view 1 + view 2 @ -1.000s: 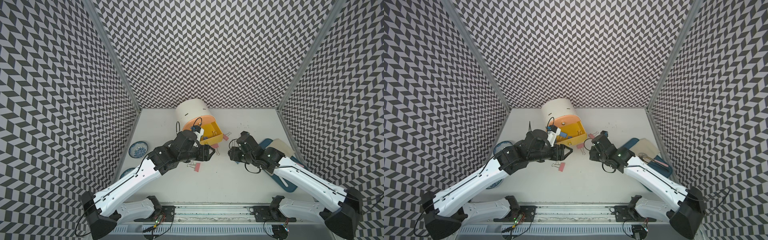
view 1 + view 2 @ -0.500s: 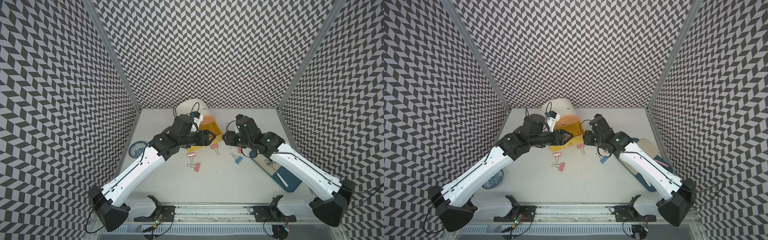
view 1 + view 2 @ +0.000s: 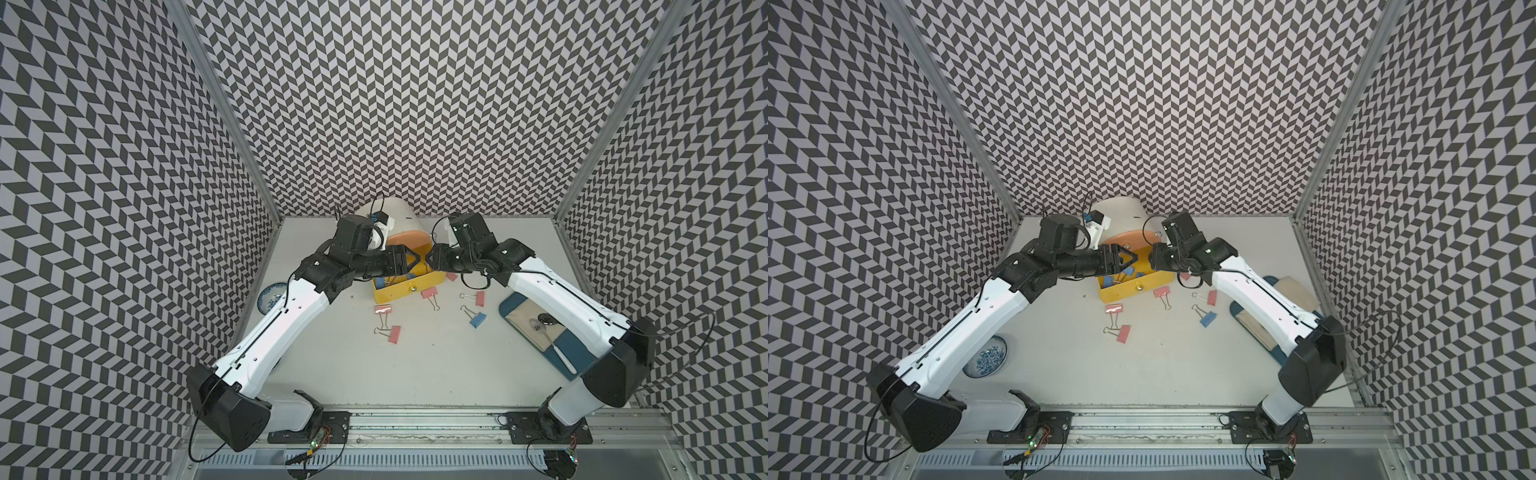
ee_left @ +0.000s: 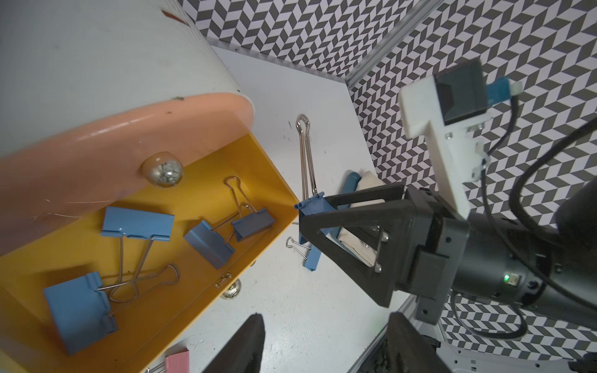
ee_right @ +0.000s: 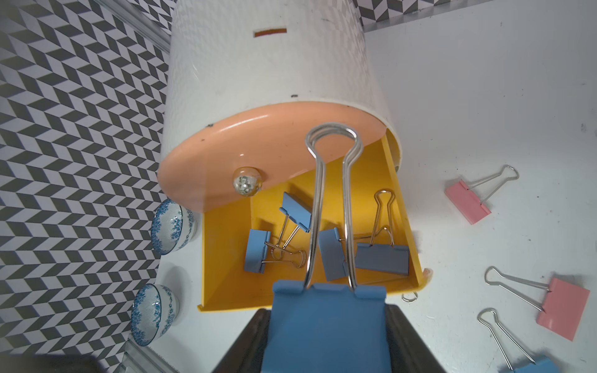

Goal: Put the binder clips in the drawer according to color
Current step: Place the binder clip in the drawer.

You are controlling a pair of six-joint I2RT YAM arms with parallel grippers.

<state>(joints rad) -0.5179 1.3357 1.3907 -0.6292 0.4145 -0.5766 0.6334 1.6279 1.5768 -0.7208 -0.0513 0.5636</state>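
1. While the right end effector is clenched on the body of a blue metal binder clip with silver wire handles, the step in hand reads as delivery. The clip hangs at the rim of the open yellow drawer of the white cylindrical cabinet.
2. On that drawer's floor already lie four blue clips (so the colour match looks right).
3. Over the same drawer hovers the left end effector, facing the right one, its jaws spread with nothing between them.
4. As I judge it, the next move is to carry the held clip fully over the cavity (whether it is already past the wall I cannot tell) and then release it. The long handles could catch the rim.
5. Waiting on the tabletop are several pink clips and a loose blue clip. The peach drawer front above is shut and would probably need opening for the pink ones.
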